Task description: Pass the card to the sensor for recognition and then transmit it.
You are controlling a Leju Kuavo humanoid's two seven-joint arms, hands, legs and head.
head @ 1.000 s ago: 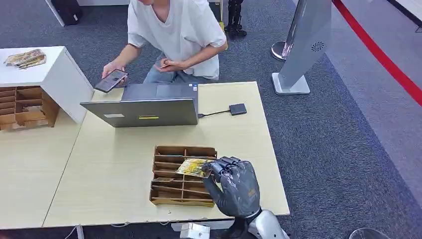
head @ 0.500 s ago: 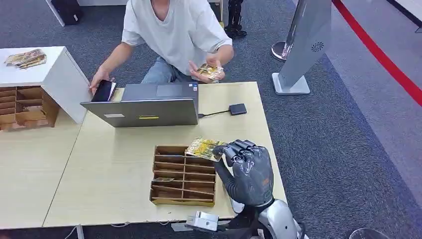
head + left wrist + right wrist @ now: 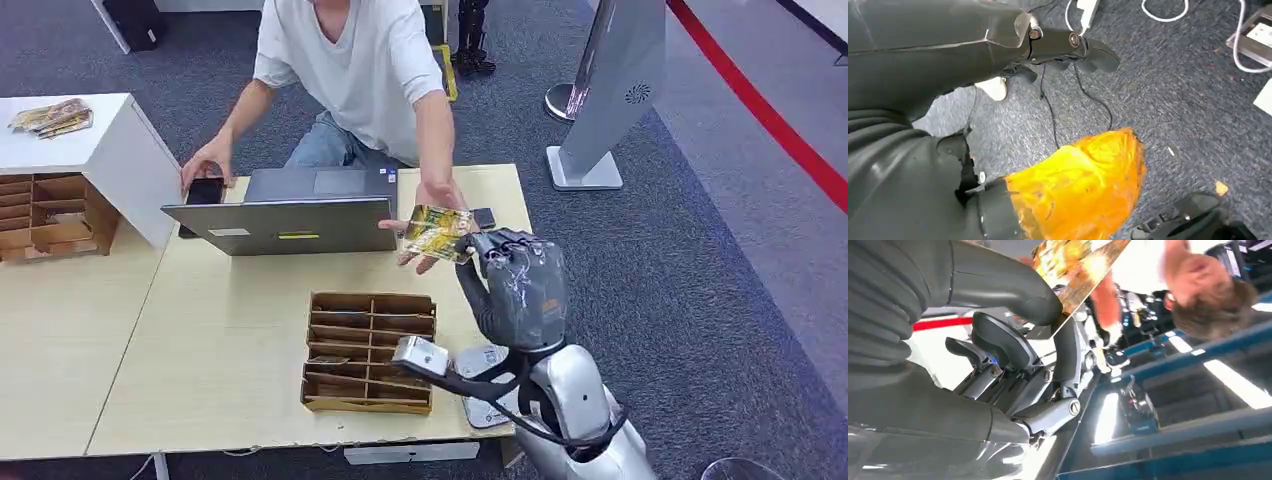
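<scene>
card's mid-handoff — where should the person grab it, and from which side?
The free left edge of the card, coming from the laptop side. The right hand pinches its right edge, and the person's hand already sits under that free end.

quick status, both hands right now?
Right hand: holding the card by its edge, above the person's open hand.
Left hand: hanging over the carpet, holding nothing; open.

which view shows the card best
The head view: the whole card shows, held by the right robot hand over the person's open palm. The right wrist view catches it close but cropped, pinched under the thumb. The left wrist view faces the floor.
</scene>
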